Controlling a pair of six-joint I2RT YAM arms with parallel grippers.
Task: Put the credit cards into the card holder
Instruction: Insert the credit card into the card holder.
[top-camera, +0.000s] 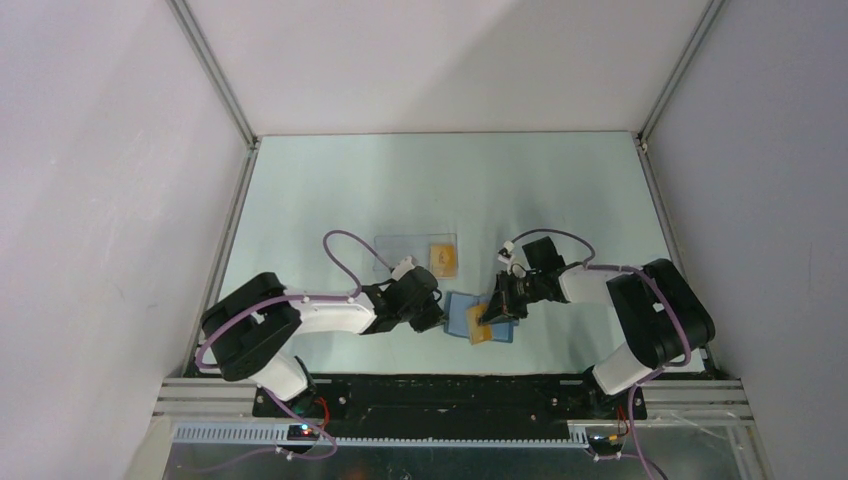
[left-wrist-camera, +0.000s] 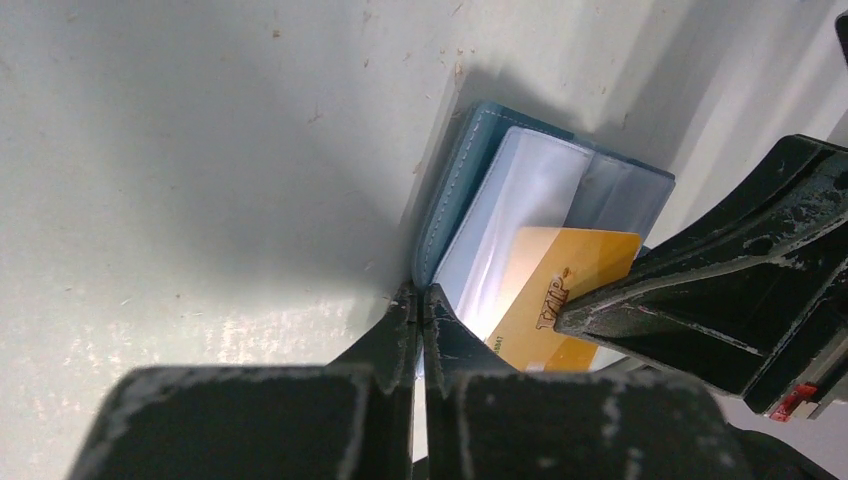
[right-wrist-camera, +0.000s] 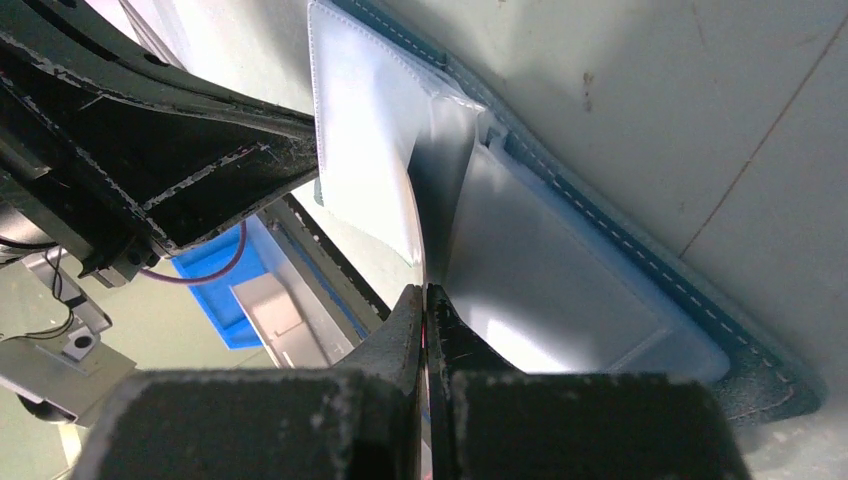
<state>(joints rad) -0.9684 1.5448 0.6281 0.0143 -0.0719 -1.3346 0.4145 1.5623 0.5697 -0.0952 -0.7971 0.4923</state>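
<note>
The card holder, a blue wallet, lies open near the table's front middle. My left gripper is shut on its left cover edge; the left wrist view shows the jaws pinching the blue cover. My right gripper is shut on an orange credit card. The card, marked VIP, is angled over the wallet's clear inner pocket, with the right fingers on it. In the right wrist view the card is edge-on between the jaws, over the pale panels. A second orange card lies further back.
A clear plastic sheet lies under the second card, just behind the left gripper. The left gripper's finger is close to the right gripper over the wallet. A blue bin shows beyond the table's front edge. White walls enclose the table.
</note>
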